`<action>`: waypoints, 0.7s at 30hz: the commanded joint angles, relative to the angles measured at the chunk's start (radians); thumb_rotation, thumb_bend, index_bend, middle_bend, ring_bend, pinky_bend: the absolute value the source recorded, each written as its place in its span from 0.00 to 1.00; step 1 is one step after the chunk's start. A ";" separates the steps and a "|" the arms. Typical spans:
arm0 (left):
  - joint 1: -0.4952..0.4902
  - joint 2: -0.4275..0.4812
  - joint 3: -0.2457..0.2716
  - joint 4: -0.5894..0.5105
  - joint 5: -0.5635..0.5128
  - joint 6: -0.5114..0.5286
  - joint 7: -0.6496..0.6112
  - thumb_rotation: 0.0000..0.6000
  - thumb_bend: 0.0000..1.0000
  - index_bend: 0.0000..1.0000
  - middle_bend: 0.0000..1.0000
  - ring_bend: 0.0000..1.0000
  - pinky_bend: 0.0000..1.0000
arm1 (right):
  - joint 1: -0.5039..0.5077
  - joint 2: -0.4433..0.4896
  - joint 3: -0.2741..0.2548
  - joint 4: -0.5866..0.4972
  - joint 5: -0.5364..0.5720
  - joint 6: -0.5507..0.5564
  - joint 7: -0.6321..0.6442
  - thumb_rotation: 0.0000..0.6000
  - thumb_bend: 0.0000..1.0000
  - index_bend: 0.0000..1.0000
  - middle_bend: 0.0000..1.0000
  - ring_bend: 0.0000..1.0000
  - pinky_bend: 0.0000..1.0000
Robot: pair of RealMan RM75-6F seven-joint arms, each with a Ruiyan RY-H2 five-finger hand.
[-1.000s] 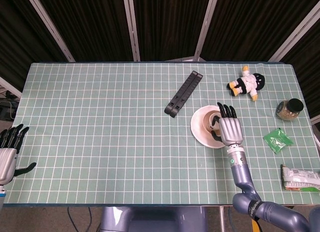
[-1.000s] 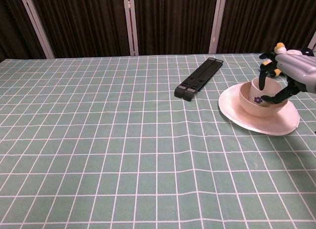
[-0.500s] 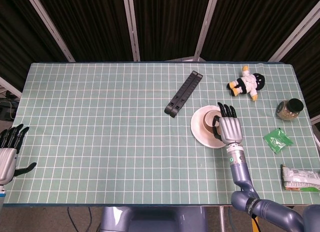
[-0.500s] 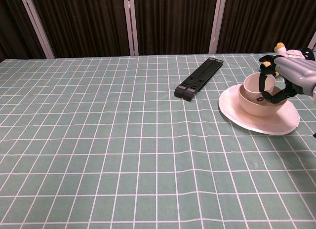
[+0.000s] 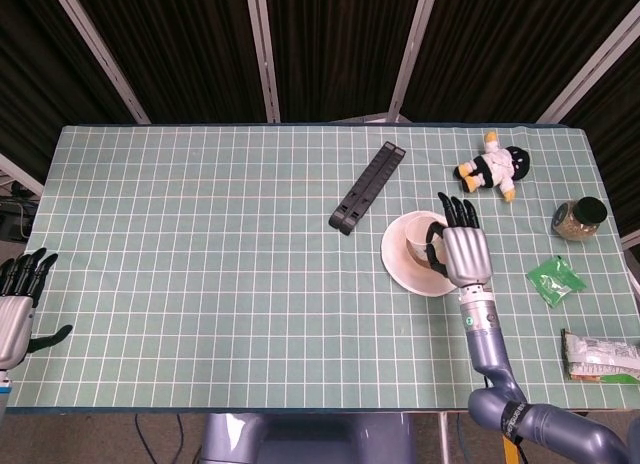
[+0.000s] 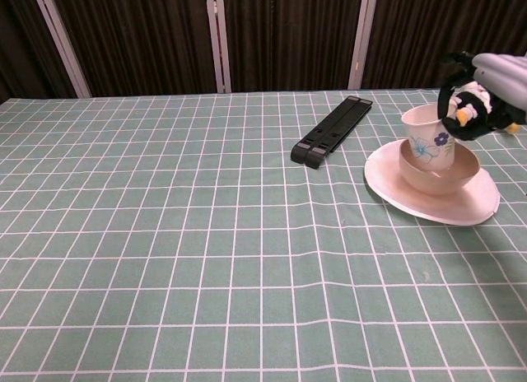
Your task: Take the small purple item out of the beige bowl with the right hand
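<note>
A small white paper cup with a purple flower print (image 6: 430, 139) stands tilted in the beige bowl (image 6: 436, 176), its base just inside the bowl. The bowl sits on a pale plate (image 6: 394, 187) at the table's right. My right hand (image 6: 487, 67) pinches the cup's right rim from the side. In the head view this right hand (image 5: 463, 250) covers the right side of the cup (image 5: 420, 246) and of the bowl. At the table's front left corner my left hand (image 5: 15, 306) rests, fingers spread, holding nothing.
A black folded bar (image 5: 367, 187) lies left of the plate. A plush toy (image 5: 493, 167) lies behind it. Along the right edge are a jar (image 5: 577, 219), a green packet (image 5: 556, 279) and a snack packet (image 5: 600, 356).
My right hand closed on the cup's rim and rose, drawing the cup up from deep inside the bowl. The left hand has not moved.
</note>
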 commanded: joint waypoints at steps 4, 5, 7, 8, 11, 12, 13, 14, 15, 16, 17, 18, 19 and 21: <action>0.001 -0.001 0.002 -0.001 0.004 0.004 0.005 1.00 0.00 0.00 0.00 0.00 0.00 | -0.087 0.130 0.009 -0.137 -0.009 0.091 0.044 1.00 0.43 0.59 0.03 0.00 0.00; 0.002 -0.001 0.002 -0.002 0.004 0.004 0.006 1.00 0.00 0.00 0.00 0.00 0.00 | -0.098 0.142 0.010 -0.145 -0.009 0.101 0.056 1.00 0.43 0.59 0.03 0.00 0.00; 0.001 -0.002 0.000 -0.004 0.003 0.004 0.010 1.00 0.00 0.00 0.00 0.00 0.00 | -0.126 0.172 0.009 -0.161 -0.005 0.119 0.085 1.00 0.43 0.59 0.03 0.00 0.00; 0.001 -0.002 0.000 -0.005 0.003 0.005 0.011 1.00 0.00 0.00 0.00 0.00 0.00 | -0.137 0.184 0.007 -0.166 -0.002 0.124 0.097 1.00 0.43 0.59 0.03 0.00 0.00; 0.000 -0.003 0.000 -0.008 0.003 0.006 0.019 1.00 0.00 0.00 0.00 0.00 0.00 | -0.173 0.213 -0.006 -0.163 0.007 0.128 0.145 1.00 0.43 0.59 0.03 0.00 0.00; 0.000 -0.004 0.000 -0.009 0.003 0.006 0.021 1.00 0.00 0.00 0.00 0.00 0.00 | -0.179 0.216 -0.009 -0.158 0.009 0.126 0.157 1.00 0.43 0.59 0.03 0.00 0.00; 0.000 -0.004 0.000 -0.012 0.004 0.007 0.023 1.00 0.00 0.00 0.00 0.00 0.00 | -0.188 0.217 -0.015 -0.146 0.014 0.121 0.178 1.00 0.43 0.59 0.03 0.00 0.00; 0.001 -0.004 0.000 -0.013 0.006 0.009 0.025 1.00 0.00 0.00 0.00 0.00 0.00 | -0.194 0.215 -0.020 -0.136 0.018 0.115 0.192 1.00 0.43 0.59 0.03 0.00 0.00; 0.001 -0.005 0.001 -0.015 0.008 0.011 0.029 1.00 0.00 0.00 0.00 0.00 0.00 | -0.201 0.209 -0.027 -0.116 0.025 0.105 0.213 1.00 0.43 0.59 0.03 0.00 0.00; 0.001 -0.005 0.001 -0.016 0.009 0.012 0.031 1.00 0.00 0.00 0.00 0.00 0.00 | -0.205 0.203 -0.033 -0.102 0.030 0.096 0.227 1.00 0.43 0.59 0.03 0.00 0.00; 0.001 -0.005 0.001 -0.017 0.009 0.013 0.032 1.00 0.00 0.00 0.00 0.00 0.00 | -0.207 0.197 -0.037 -0.086 0.034 0.087 0.239 1.00 0.43 0.59 0.03 0.00 0.00; 0.001 -0.006 0.001 -0.017 0.009 0.012 0.034 1.00 0.00 0.00 0.00 0.00 0.00 | -0.211 0.185 -0.044 -0.059 0.040 0.074 0.257 1.00 0.43 0.59 0.03 0.00 0.00; 0.001 -0.007 0.001 -0.017 0.008 0.011 0.036 1.00 0.00 0.00 0.00 0.00 0.00 | -0.213 0.173 -0.049 -0.034 0.046 0.061 0.274 1.00 0.43 0.59 0.03 0.00 0.00; 0.000 -0.007 0.001 -0.016 0.005 0.008 0.038 1.00 0.00 0.00 0.00 0.00 0.00 | -0.213 0.155 -0.055 0.001 0.050 0.044 0.297 1.00 0.43 0.59 0.03 0.00 0.00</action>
